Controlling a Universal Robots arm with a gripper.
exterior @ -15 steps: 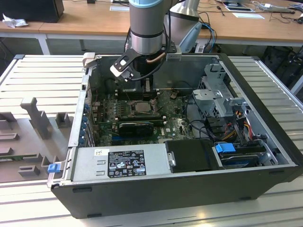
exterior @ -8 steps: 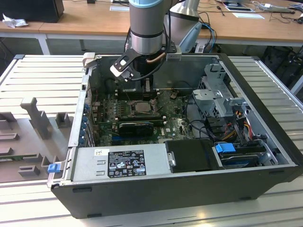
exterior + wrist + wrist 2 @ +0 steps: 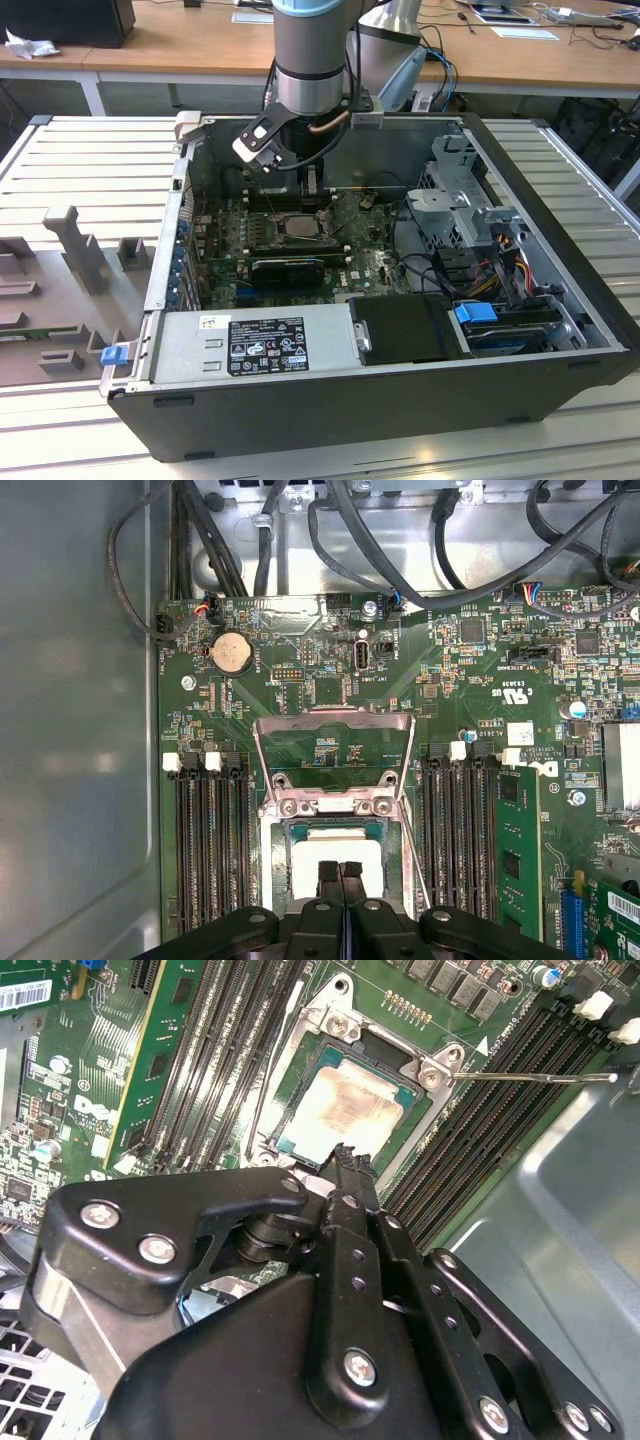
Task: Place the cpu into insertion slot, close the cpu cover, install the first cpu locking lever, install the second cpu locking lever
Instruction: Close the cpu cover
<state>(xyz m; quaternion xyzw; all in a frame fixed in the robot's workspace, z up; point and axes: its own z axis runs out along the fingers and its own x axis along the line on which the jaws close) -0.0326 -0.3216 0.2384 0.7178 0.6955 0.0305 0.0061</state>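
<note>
The arm (image 3: 310,50) reaches straight down into the open computer case (image 3: 300,425). Its black gripper (image 3: 340,870) is pinched closed on nothing, just above the cpu (image 3: 308,858). That flat square chip, pale matte metal, lies in the insertion slot (image 3: 283,850). The thin metal-frame cpu cover (image 3: 335,720) is flipped open

Ribbed grey table (image 3: 100,150) under open computer case (image 3: 400,400) and grey moulded tray (image 3: 60,290).

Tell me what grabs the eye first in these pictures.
The grey robot arm reaches down into the open computer case in the exterior view. In both wrist views the black gripper, shut, hangs just over the pale chip seated in its socket, with the metal cover flipped open beside it.
</note>
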